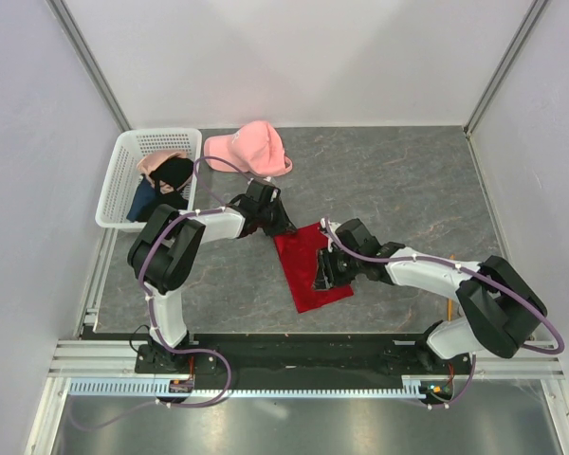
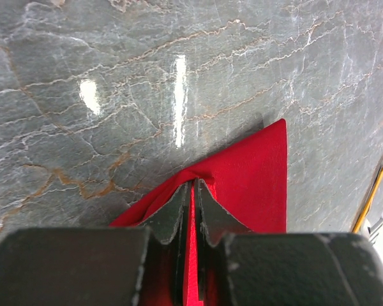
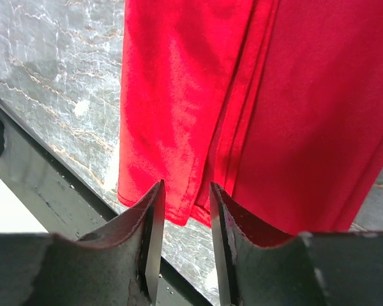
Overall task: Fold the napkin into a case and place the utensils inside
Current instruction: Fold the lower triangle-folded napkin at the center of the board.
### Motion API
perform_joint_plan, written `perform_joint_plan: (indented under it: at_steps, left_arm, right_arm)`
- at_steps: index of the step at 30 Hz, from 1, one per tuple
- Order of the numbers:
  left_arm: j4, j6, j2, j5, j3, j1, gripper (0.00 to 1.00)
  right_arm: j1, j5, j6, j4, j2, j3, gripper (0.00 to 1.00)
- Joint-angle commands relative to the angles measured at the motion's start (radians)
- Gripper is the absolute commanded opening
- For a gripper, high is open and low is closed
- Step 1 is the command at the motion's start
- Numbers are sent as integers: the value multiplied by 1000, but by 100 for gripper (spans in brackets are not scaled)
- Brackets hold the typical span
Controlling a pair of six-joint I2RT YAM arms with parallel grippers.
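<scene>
The red napkin [image 1: 308, 270] lies folded into a layered strip between the two arms. My left gripper [image 1: 283, 227] is at its far corner, shut on a pinch of the red cloth [image 2: 255, 172], which runs up between the jaws [image 2: 196, 183]. My right gripper [image 1: 321, 280] hovers over the napkin's near part with its jaws open. The folded edges of the napkin [image 3: 293, 115] lie just past the right gripper [image 3: 186, 188], and nothing is between its fingers. One thin orange utensil [image 2: 372, 194] lies on the table to the right of the cloth.
A white basket [image 1: 114, 190] holding dark garments [image 1: 171, 175] stands at the back left. A pink cap [image 1: 251, 147] lies beside it. The table's black front rail [image 3: 45, 185] runs close to the napkin's near end.
</scene>
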Motion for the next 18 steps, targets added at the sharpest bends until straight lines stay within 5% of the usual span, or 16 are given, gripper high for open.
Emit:
perform_joint_plan:
  at_steps: [1, 6, 18]
  left_arm:
    - [-8, 42, 17, 1, 29, 4, 10]
    - [-8, 40, 20, 4, 28, 4, 10]
    - [-2, 29, 30, 19, 28, 4, 10]
  right_arm:
    - [23, 19, 5, -7, -12, -7, 40]
    - [47, 40, 14, -3, 18, -6, 32]
    - [141, 264, 14, -90, 77, 37, 35]
